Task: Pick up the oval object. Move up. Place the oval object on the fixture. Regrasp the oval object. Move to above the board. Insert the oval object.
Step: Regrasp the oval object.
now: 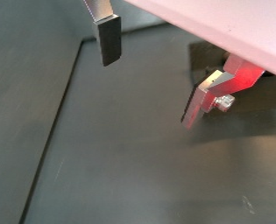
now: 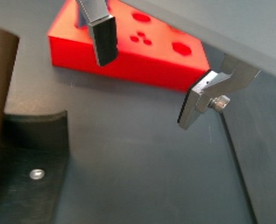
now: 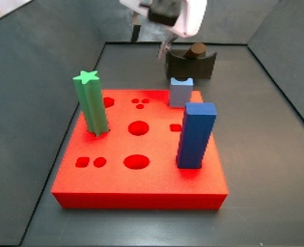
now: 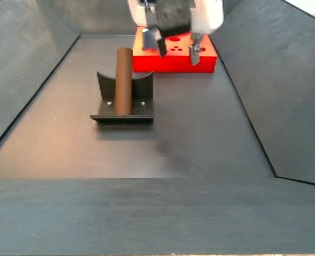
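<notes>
The oval object, a slim brown peg [image 4: 120, 75], rests in the notch of the dark fixture [image 4: 122, 112]. In a side view only its end [image 3: 193, 48] shows above the fixture [image 3: 190, 68]. My gripper [image 4: 172, 45] is open and empty. It hangs in the air beside the fixture, between it and the red board [image 4: 173, 62]. Both wrist views show the silver fingers [image 1: 109, 44] wide apart with nothing between them [image 2: 145, 94]. The board [image 2: 128, 52] with its holes lies just beyond the fingertips. The peg is at the left edge of the second wrist view.
On the board [image 3: 141, 169] stand a green star-topped peg [image 3: 91, 101], a blue square peg [image 3: 196, 135] and a small grey-blue peg [image 3: 180, 92]. Dark sloping walls [image 4: 26, 90] close in the floor on all sides.
</notes>
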Tool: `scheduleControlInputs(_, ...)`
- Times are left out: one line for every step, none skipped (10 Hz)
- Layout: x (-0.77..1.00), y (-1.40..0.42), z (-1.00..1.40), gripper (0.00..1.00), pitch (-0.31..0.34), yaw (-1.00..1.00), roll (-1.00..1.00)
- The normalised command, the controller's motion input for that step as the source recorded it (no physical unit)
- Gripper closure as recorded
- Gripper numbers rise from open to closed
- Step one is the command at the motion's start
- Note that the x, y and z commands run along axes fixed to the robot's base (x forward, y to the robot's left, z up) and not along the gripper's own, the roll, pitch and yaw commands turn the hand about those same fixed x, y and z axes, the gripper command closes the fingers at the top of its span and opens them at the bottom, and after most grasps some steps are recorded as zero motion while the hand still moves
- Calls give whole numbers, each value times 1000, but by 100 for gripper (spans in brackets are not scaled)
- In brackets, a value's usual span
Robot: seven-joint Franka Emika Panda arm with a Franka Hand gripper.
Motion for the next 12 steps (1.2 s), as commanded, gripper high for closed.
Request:
scheduleControlInputs(-52, -15, 5, 0, -238, -917, 1000)
scheduleControlInputs(-49, -12, 5, 0, -236, -923, 1000)
scheduleControlInputs(-49, -10, -1, 0, -230, -933, 1000)
scheduleControlInputs(-46, -13, -6, 0, -215, -944, 1000)
scheduleControlInputs(-48, -12, -9, 0, -193, -958, 1000)
scheduleControlInputs(-52, -3, -6, 0, -169, -969, 1000)
scheduleControlInputs(-48, -7, 9, 0, -75, -999, 1000)
scheduleControlInputs(-44, -7, 12, 0, -23, -1000, 991)
scheduleControlInputs(-39, -16, 6, 0, 119, -1000, 983)
scheduleControlInputs(-28, -10, -8, 0, 258, -1000, 968)
scheduleControlInputs(-6, -8, -31, 0, 471, -851, 841)
scheduleControlInputs(4, -9, -38, 0, 554, -701, 714)
